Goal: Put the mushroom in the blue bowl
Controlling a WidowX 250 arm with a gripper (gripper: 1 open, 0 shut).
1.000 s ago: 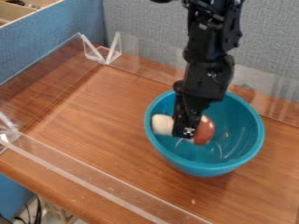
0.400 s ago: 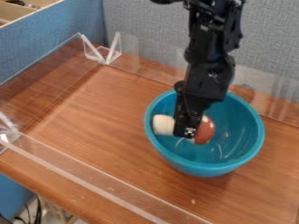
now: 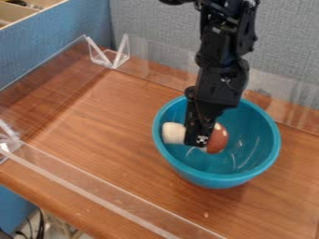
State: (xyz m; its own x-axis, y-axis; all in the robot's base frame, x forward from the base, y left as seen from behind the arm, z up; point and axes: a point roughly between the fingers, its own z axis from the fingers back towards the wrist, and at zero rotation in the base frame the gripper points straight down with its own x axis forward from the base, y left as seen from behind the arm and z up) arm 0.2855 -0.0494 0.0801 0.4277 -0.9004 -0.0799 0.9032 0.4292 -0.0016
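The blue bowl (image 3: 244,161) sits on the wooden table, right of centre. My black gripper (image 3: 200,136) reaches down from above over the bowl's left part. It is shut on the mushroom (image 3: 214,140), whose reddish-brown cap points right and whose cream-white stem (image 3: 173,133) sticks out left inside the bowl's rim. The mushroom lies on its side, held just inside the bowl's opening; whether it touches the bowl I cannot tell.
A clear acrylic wall (image 3: 88,182) borders the table along the front and left, with clear brackets (image 3: 110,52) at the back left. A grey partition stands behind. A wooden box edge (image 3: 37,19) shows at the top left.
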